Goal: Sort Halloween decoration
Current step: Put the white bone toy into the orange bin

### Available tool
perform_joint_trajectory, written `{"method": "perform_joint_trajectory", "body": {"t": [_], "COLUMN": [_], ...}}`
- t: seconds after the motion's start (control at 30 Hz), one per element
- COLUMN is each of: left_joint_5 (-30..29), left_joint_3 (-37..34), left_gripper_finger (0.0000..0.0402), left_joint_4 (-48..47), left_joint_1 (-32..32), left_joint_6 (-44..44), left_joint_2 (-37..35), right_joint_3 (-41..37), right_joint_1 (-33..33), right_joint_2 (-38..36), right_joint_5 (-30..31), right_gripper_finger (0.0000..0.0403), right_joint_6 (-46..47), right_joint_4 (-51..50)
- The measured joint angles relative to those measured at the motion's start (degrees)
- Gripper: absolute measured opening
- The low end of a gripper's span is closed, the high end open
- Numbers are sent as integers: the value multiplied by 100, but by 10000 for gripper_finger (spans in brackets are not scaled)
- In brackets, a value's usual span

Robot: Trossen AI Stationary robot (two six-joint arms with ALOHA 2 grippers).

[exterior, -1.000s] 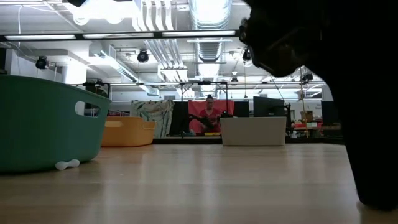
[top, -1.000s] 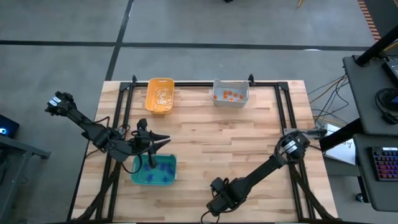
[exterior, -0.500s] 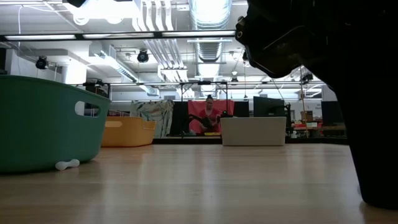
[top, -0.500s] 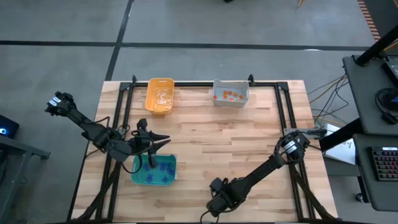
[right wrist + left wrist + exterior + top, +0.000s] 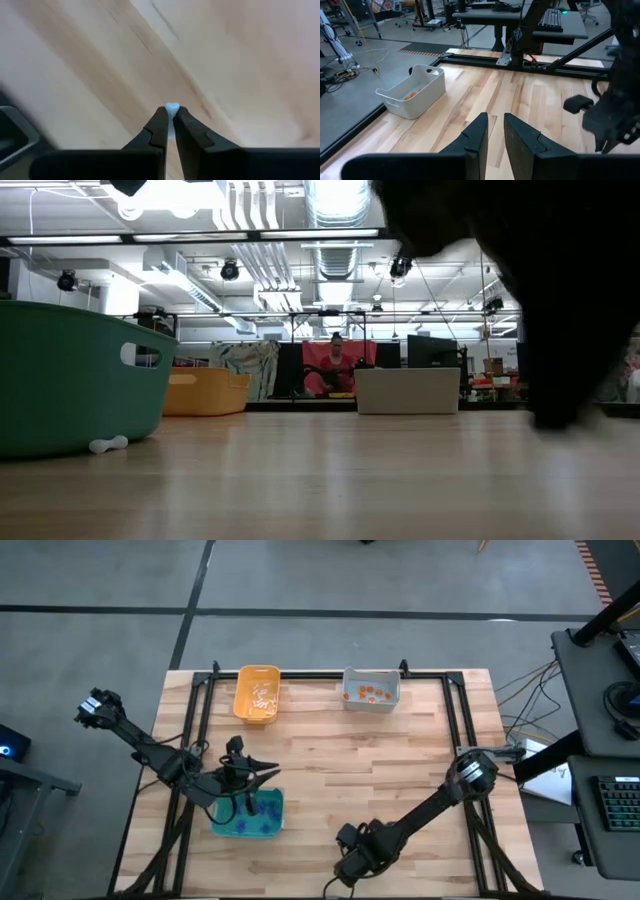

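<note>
My right gripper (image 5: pixel 171 112) hangs at the table's near edge (image 5: pixel 345 868), pointing down and shut on a small white trinket (image 5: pixel 171 106). In the low view it is a dark blurred mass (image 5: pixel 560 380) above the wood. Another white trinket (image 5: pixel 108 444) lies on the table against the teal bin (image 5: pixel 70 380). My left gripper (image 5: pixel 495 125) hovers over that bin (image 5: pixel 224 826), with a narrow gap and nothing between its fingers. Purple trinkets (image 5: pixel 258 816) lie in the teal bin, white ones (image 5: pixel 262 694) in the orange-yellow bin, orange ones (image 5: pixel 370 694) in the grey bin. My right gripper pinches the white trinket between its two fingertips (image 5: pixel 161 116), coming from above and pointing down. Only the trinket's end (image 5: pixel 172 105) sticks out past the tips. It is lifted clear of the table.
The orange-yellow bin (image 5: pixel 256 674) and the grey bin (image 5: pixel 371 676) stand along the far edge. A black frame (image 5: pixel 330 674) runs around the tabletop. Bare wood (image 5: pixel 380 770) lies between the bins and the near edge.
My right gripper has risen from the tabletop at the near edge; in the low view its dark shape, which reached the wood a second ago, now hangs clear above it.
</note>
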Motion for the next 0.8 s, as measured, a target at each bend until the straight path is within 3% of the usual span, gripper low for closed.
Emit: {"method": "perform_joint_trajectory", "body": {"t": [0.23, 0.5, 0.63, 0.8], "left_joint_5": [-2, -4, -123, -753], "left_joint_3": [0, 0, 0, 142], "left_gripper_finger": [45, 45, 45, 45], "left_joint_4": [333, 670, 840, 823], "left_joint_1": [-44, -444, -693, -850], "left_joint_6": [-62, -273, -108, 471], "left_joint_2": [201, 239, 176, -134], "right_joint_3": [20, 22, 22, 22], "right_joint_1": [-300, -1064, -1638, -2494], "right_joint_2": [-499, -933, -1061, -1071], "right_joint_5": [662, 1371, 1500, 1407], "right_gripper_finger": [19, 19, 19, 19], "right_joint_6": [-1237, -3502, -4877, -6593], "right_joint_4": [6, 169, 642, 1680]}}
